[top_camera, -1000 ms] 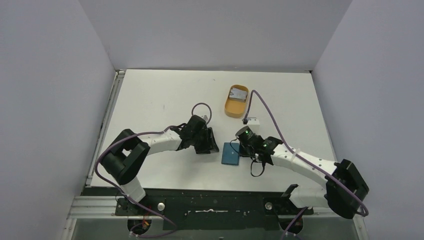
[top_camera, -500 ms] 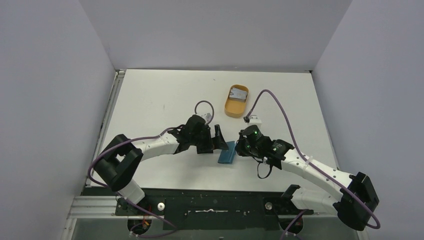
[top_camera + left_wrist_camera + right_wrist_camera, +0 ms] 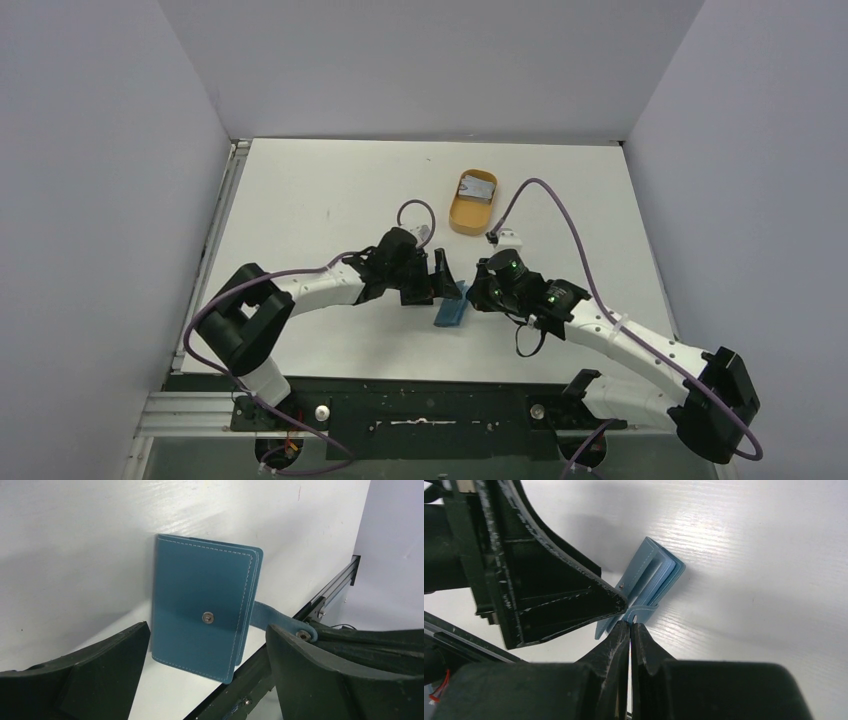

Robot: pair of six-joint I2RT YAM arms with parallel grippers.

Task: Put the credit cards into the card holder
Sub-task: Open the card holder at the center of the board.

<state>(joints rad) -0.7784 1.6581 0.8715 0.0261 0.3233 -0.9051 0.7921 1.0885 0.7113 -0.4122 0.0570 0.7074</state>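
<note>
The teal card holder (image 3: 452,312) stands tilted on one edge on the white table, still folded, between the two grippers. My right gripper (image 3: 630,623) is shut on its snap tab (image 3: 640,613) and holds that side up. My left gripper (image 3: 207,627) is open, with its jaws on either side of the holder's (image 3: 200,605) snap-stud face, not touching it. The tab (image 3: 280,622) runs off to the right behind the right-hand jaw. A silvery credit card (image 3: 478,186) lies in the orange-tan oval tray (image 3: 458,213) further back.
The tray stands behind the grippers, right of centre. Purple cables loop over both wrists. The table's dark front rail (image 3: 420,400) lies close behind the holder in the left wrist view. Grey walls close in both sides.
The holder lay flat a second ago; my right gripper has raised it on edge by the tab. My left gripper has moved right, up to the holder.
</note>
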